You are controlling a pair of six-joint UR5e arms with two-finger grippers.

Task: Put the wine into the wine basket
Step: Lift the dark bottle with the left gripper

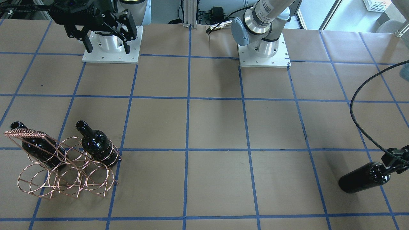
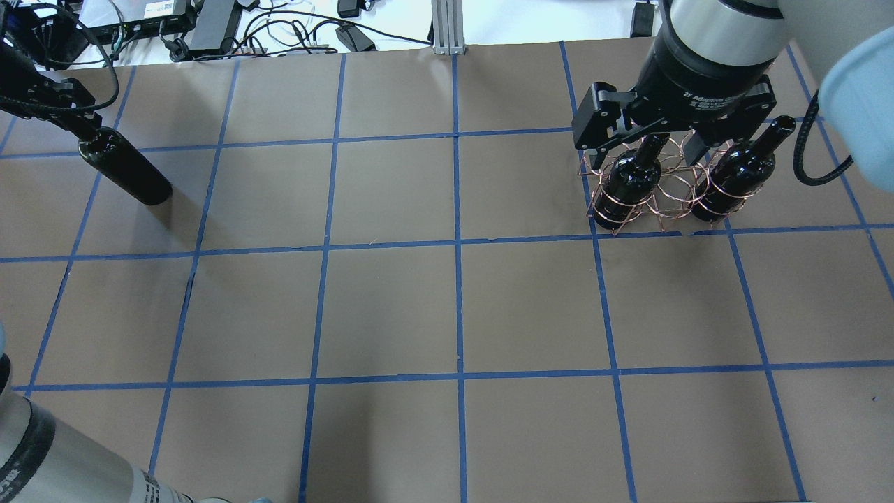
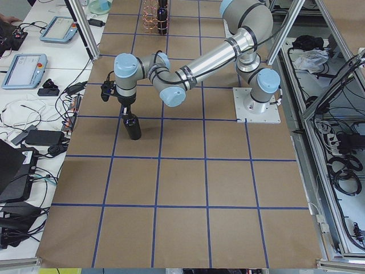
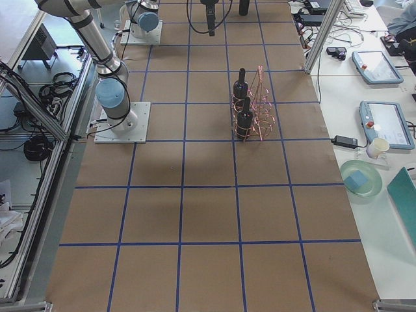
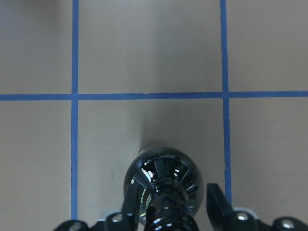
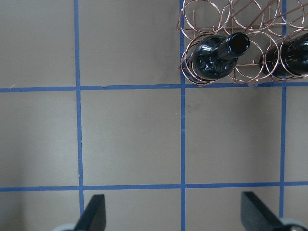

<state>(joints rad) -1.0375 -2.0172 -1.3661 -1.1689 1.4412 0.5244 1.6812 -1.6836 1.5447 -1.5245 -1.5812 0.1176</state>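
Note:
A third wine bottle (image 1: 364,182) stands on the brown paper at the table's far left end; it also shows in the overhead view (image 2: 126,168) and the left wrist view (image 5: 163,180). My left gripper (image 1: 396,158) is still open, just closing around its neck, with one finger (image 5: 216,202) on each side. The copper wire wine basket (image 1: 67,172) stands at the right end and holds two dark bottles (image 1: 97,145) (image 1: 35,147), necks up. My right gripper (image 1: 107,48) is open and empty, high above the table, with the basket (image 6: 231,29) at the top of its wrist view.
The table is covered in brown paper with a blue tape grid. The two arm base plates (image 1: 111,57) (image 1: 263,60) sit at the robot's edge. A black cable (image 1: 354,105) loops above the left gripper. Desks with tablets (image 4: 383,123) flank the operators' side.

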